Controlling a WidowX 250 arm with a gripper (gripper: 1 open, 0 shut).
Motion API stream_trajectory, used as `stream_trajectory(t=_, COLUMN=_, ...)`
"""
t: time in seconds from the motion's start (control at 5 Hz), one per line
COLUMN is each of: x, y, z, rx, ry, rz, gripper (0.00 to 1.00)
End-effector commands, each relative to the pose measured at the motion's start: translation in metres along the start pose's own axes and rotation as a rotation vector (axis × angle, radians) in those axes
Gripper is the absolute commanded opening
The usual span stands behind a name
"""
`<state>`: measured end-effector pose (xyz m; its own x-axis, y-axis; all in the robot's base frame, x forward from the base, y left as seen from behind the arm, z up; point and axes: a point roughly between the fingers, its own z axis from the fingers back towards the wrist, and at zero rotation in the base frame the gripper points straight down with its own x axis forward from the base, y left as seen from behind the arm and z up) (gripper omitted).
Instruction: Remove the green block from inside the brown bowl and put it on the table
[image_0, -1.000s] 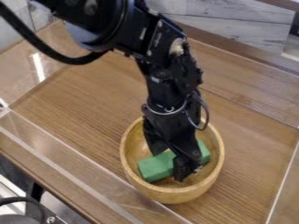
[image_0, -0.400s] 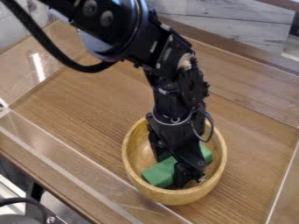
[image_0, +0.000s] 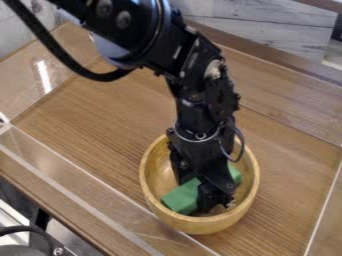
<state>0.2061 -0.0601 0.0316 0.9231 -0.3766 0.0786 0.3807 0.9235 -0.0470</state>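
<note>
Green block (image_0: 181, 195): we see it lying inside the brown bowl (image_0: 245, 205), its flat top tilted a little, one end toward the bowl's near-left wall and the other end showing again on the right, behind the black fingers. The bowl sits on the desk (image_0: 94, 115), toward the near right part of the wood-grain surface, close to the clear plastic wall (image_0: 60, 185) that runs along the near edge.

We see the black arm (image_0: 147, 45) come in from the upper left and bend down, so that the claw (image_0: 210, 194) points straight down into the bowl. Its fingers (image_0: 215, 186) stand on either side of the block's middle, down at the level of the block and low inside the rim. The dark fingers hide the line where they meet the green, so we cannot tell whether the claw is clenched on the block or still has a gap around it. The block rests in the bowl; no part of it is over the bare wood of the desk.
</note>
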Motion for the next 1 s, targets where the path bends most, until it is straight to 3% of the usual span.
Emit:
stream_trajectory(t=0.0, x=0.0115, y=-0.0006, z=0.0093, rx=0.012, ry=-0.037, rz=-0.004, gripper=0.00)
stream_trajectory(t=0.8, x=0.0158, y=0.0001, z=0.0145, rx=0.033, ry=-0.029, rz=0.025, gripper=0.00)
